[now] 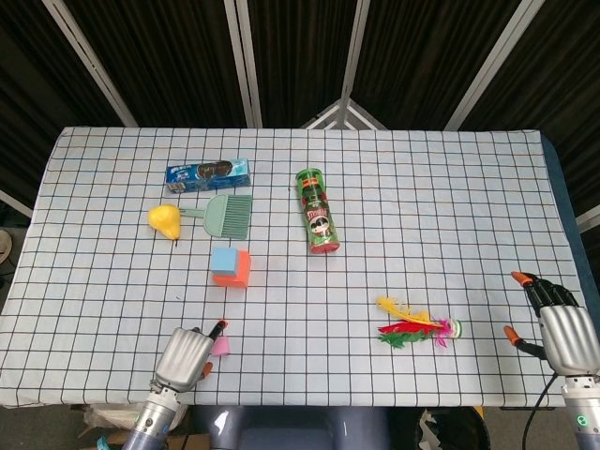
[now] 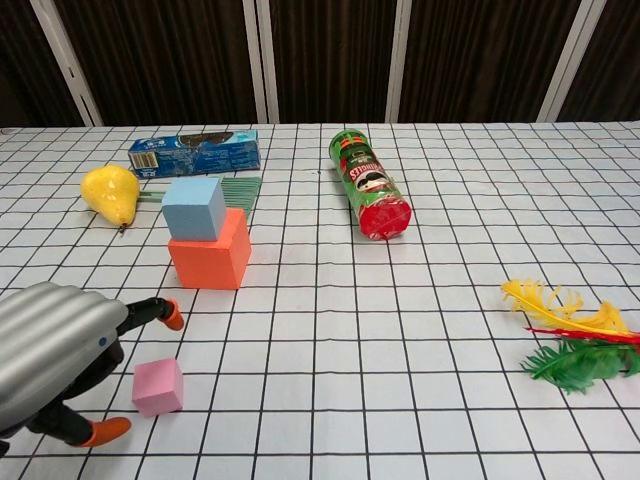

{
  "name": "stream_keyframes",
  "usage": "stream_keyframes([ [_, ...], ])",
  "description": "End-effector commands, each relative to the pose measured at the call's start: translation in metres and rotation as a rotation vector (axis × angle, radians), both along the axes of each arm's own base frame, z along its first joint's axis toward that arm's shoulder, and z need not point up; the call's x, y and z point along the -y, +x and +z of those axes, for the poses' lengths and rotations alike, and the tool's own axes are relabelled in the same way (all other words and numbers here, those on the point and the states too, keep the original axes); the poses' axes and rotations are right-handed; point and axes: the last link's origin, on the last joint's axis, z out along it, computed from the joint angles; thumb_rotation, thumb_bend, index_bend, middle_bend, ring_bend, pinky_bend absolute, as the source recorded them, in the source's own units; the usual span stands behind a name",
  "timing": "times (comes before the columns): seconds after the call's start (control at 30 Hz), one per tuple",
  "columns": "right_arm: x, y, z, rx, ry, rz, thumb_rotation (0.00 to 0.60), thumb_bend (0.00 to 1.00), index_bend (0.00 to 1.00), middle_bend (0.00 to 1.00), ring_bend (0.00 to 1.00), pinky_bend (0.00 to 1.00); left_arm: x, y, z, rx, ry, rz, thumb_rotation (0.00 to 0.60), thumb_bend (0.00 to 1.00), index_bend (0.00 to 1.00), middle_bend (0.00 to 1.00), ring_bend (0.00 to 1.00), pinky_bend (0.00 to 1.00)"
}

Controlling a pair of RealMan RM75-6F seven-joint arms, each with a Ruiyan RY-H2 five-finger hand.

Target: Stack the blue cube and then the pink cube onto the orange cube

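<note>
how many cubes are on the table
3: a blue foam cube stacked on a larger orange cube, and a small pink cube lying apart beside the left hand.

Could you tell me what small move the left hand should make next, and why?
Probably ease the left hand a little further right and close its fingers on the pink cube. The blue cube already sits on the orange cube, the pink one lies on the table, and the open fingers flank it without gripping.

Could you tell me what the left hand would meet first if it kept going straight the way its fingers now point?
Most likely the pink cube, right by the left hand, though depth is unclear.
</note>
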Motion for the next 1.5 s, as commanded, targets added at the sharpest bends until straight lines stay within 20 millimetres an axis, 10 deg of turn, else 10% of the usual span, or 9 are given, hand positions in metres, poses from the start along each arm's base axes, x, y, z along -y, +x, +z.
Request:
stream_keyframes([
  [0.03,-0.001,0.0,0.0,0.001,0.003,0.001,0.6,0.3,0.18,0.2,0.22,0.24,-0.001,0.003,-0.006,0.023,0.011,-0.012,0.6,0.21,0.26,0.9,0.65,0.84],
  [0.73,-0.003,0.0,0.001,0.013,0.017,-0.002,0.6,0.3,0.18,0.2,0.22,0.24,-0.028,0.006,-0.005,-0.007,0.075,-0.037,0.6,0.22,0.26,0.9,0.65,0.84],
  [1.5,-0.002,0.001,-0.002,0.016,0.043,-0.012,0.6,0.3,0.17,0.2,0.22,0.24,-0.006,-0.006,0.003,-0.083,0.001,0.003,0.6,0.27,0.33,0.91,0.66,0.84],
])
